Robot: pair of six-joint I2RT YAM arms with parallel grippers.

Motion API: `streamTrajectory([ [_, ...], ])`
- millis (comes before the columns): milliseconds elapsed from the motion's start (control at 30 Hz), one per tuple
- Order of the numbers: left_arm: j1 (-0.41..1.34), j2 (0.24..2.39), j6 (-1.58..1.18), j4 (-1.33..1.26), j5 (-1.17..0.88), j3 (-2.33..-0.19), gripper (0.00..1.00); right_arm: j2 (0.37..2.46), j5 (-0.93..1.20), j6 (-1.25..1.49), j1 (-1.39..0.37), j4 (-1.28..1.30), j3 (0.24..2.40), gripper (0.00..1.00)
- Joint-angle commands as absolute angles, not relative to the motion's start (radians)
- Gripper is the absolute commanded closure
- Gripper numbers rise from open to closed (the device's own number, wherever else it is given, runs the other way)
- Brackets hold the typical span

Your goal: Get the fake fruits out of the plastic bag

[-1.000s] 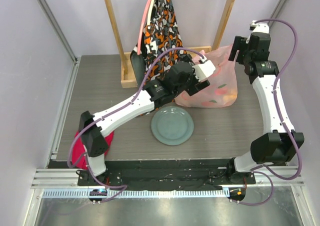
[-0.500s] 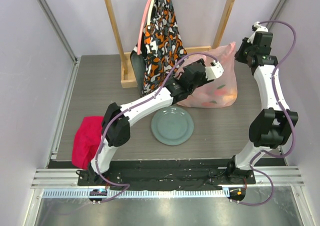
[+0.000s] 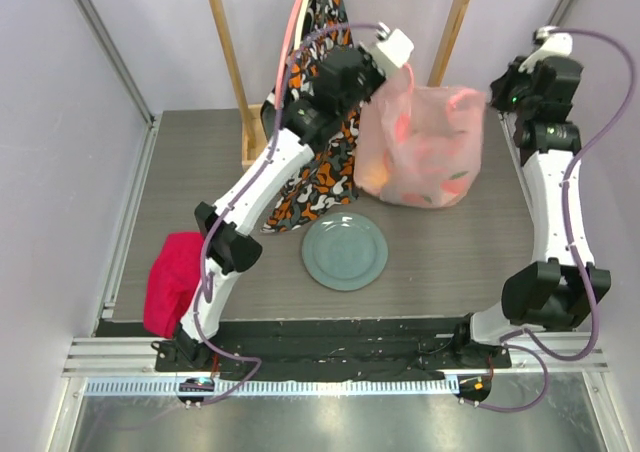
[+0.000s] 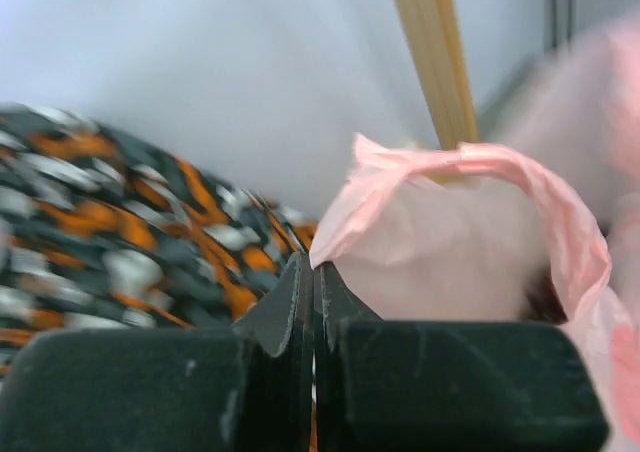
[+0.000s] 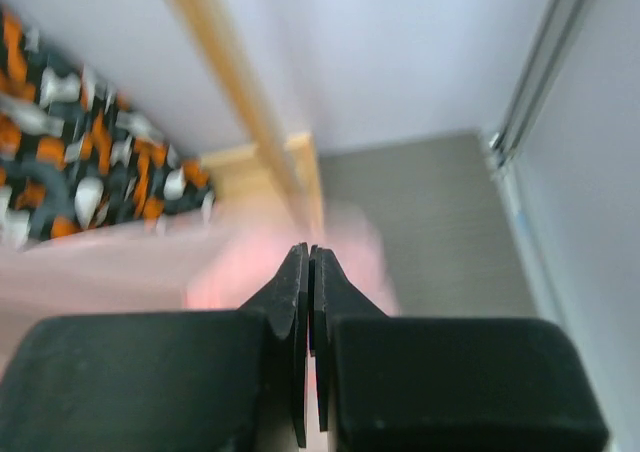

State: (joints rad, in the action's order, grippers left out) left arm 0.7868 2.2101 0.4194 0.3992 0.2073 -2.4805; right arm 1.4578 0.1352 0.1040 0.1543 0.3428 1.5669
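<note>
The pink plastic bag (image 3: 425, 142) hangs lifted at the back of the table, held by the left gripper only. Through its thin skin the fake fruits show as blurred shapes: a green one (image 3: 457, 178) low on the right and an orange glow (image 3: 372, 175) low on the left. My left gripper (image 3: 398, 60) is shut on the bag's top left handle loop; in the left wrist view that loop (image 4: 450, 172) rises straight from the closed left gripper (image 4: 313, 264). My right gripper (image 3: 495, 94) is shut and empty, just off the bag's top right corner, and in the right wrist view blurred pink plastic (image 5: 240, 272) shows beyond the closed gripper.
A grey-green plate (image 3: 345, 252) lies on the table in front of the bag. An orange-black-white garment (image 3: 318, 32) hangs on a wooden rack (image 3: 228, 62) just left of the left gripper. A red cloth (image 3: 172, 282) lies at the near left edge.
Both grippers went from open to shut, only the left one on the bag's top. The bag, which rested slumped on the table, has been pulled upward and hangs from the left gripper alone.
</note>
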Motion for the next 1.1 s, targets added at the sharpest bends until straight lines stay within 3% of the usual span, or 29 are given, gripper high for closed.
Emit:
streamTrajectory([
  [0, 0.736, 2.27, 0.415, 0.425, 0.016, -2.706, 1.0, 1.604, 0.06, 0.129, 0.221, 0.218, 1.843, 0.99],
  [100, 0.738, 2.214, 0.445, 0.312, -0.024, -2.562, 1.0, 1.699, 0.133, 0.192, 0.259, 0.333, 2.032, 0.96],
  [133, 0.738, 2.21, 0.433, 0.322, -0.025, -2.559, 1.0, 1.691, 0.162, 0.198, 0.261, 0.347, 2.022, 0.85],
  [167, 0.738, 2.204, 0.392, 0.336, -0.023, -2.559, 1.0, 1.678, 0.231, 0.222, 0.262, 0.362, 2.001, 0.58],
  [267, 0.738, 2.152, 0.312, 0.373, -0.034, -2.495, 1.0, 1.625, 0.307, 0.319, 0.262, 0.438, 1.907, 0.38],
  [400, 0.756, 2.056, 0.252, 0.423, -0.073, -2.363, 1.0, 1.52, 0.34, 0.406, 0.261, 0.456, 1.659, 0.37],
  [600, 0.762, 1.925, 0.158, 0.468, -0.1, -2.181, 1.0, 1.401, 0.523, 0.42, 0.261, 0.427, 1.452, 0.32],
  [667, 0.762, 1.881, 0.144, 0.471, -0.088, -2.149, 0.94, 1.349, 0.57, 0.428, 0.261, 0.396, 1.402, 0.31],
  [733, 0.764, 1.849, 0.12, 0.474, -0.075, -2.134, 0.82, 1.321, 0.636, 0.44, 0.261, 0.377, 1.379, 0.3],
  [767, 0.764, 1.818, 0.118, 0.476, -0.071, -2.123, 0.68, 1.292, 0.649, 0.445, 0.256, 0.37, 1.356, 0.31],
  [867, 0.765, 1.769, 0.112, 0.483, -0.052, -2.103, 0.46, 1.237, 0.684, 0.445, 0.247, 0.344, 1.316, 0.3],
  [933, 0.765, 1.747, 0.104, 0.494, -0.043, -2.095, 0.36, 1.21, 0.692, 0.439, 0.245, 0.328, 1.302, 0.31],
  [1067, 0.765, 1.674, 0.072, 0.517, -0.086, -2.053, 0.31, 1.167, 0.704, 0.407, 0.242, 0.347, 1.316, 0.3],
])
